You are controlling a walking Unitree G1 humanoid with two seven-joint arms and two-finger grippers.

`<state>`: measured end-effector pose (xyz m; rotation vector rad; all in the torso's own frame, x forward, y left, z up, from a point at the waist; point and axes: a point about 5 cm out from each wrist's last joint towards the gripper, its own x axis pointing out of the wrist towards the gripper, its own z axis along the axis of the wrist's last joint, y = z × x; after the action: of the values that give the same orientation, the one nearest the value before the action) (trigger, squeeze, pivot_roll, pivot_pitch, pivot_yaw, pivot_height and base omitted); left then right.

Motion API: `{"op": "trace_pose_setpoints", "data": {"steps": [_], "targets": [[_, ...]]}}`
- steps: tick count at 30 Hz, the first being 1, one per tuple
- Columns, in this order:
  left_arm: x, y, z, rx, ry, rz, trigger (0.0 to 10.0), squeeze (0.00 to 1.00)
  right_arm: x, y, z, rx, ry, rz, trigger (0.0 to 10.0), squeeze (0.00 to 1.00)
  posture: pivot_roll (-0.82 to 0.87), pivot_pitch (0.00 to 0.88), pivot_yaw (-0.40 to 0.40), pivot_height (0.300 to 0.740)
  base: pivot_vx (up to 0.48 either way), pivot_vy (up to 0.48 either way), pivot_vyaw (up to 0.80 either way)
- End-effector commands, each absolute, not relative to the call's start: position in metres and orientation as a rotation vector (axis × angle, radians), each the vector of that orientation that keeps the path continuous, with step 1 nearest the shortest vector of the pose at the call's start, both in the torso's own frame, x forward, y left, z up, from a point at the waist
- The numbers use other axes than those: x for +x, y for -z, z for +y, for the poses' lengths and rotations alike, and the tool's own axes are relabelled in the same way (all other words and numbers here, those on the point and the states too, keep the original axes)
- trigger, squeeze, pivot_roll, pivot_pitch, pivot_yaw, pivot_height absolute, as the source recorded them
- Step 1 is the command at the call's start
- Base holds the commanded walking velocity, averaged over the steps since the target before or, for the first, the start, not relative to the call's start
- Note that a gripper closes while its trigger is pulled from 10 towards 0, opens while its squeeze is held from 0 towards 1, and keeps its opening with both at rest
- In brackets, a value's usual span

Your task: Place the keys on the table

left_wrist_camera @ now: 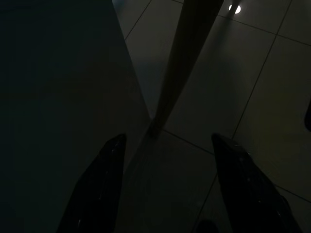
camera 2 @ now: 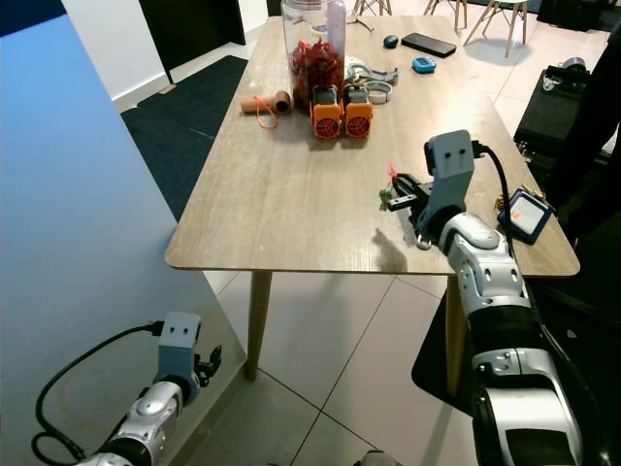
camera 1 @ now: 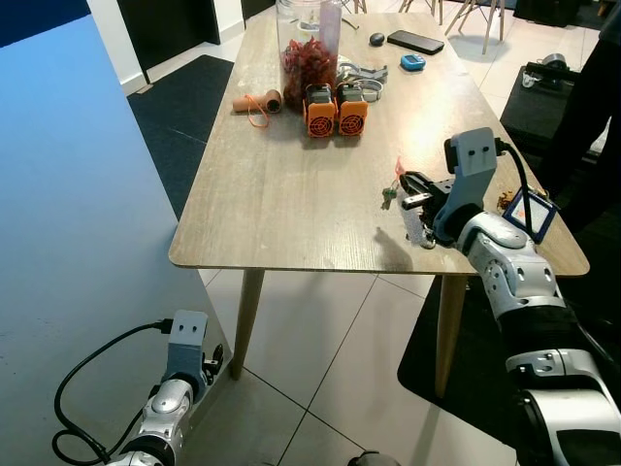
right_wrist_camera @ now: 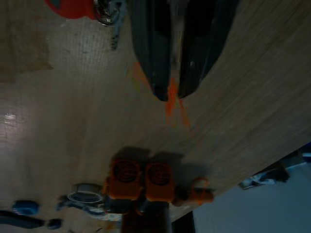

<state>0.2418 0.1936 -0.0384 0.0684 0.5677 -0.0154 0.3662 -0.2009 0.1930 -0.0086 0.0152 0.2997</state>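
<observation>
Right end effector [camera 1: 409,190]: fingers pressed together, pinching keys [camera 1: 390,197] by orange tag, just above worktop [camera 1: 291,204] nr right edge. Advice: lower till keys rest, then spread fingers. Left end effector [left_wrist_camera: 167,184]: spread, idle nr floor.

The wooden desk [camera 1: 291,194] carries a clear jar [camera 1: 309,44], two orange boxes [camera 1: 335,110], a cardboard roll [camera 1: 257,101], a phone [camera 1: 415,41] and a small blue object [camera 1: 412,62] at its far end.
</observation>
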Motion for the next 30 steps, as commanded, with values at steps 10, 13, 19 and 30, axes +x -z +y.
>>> {"op": "trace_pose_setpoints", "data": {"steps": [10,13,19,30], "targets": [[0.238,0.041,0.199,0.07,0.003,0.589,10.0,0.0,0.37,-0.209,-0.244,0.026,-0.016,-0.067,10.0,0.0,0.03,0.072,0.038,0.74,0.0,0.0,0.0],[0.237,0.041,0.2,0.072,0.001,0.591,10.0,0.0,0.364,-0.214,-0.275,0.071,0.186,-0.121,10.0,0.0,0.03,0.075,0.036,0.74,0.0,0.0,0.0],[0.234,0.042,0.203,0.073,-0.011,0.59,10.0,0.0,0.322,-0.189,-0.355,0.234,0.667,-0.164,10.0,0.0,0.04,0.076,0.024,0.74,0.0,0.0,0.0],[0.225,0.047,0.211,0.086,-0.024,0.624,10.0,0.0,0.152,-0.009,-0.397,0.398,1.204,0.33,10.0,0.0,0.04,0.074,0.034,0.74,0.0,0.0,0.0]]}}
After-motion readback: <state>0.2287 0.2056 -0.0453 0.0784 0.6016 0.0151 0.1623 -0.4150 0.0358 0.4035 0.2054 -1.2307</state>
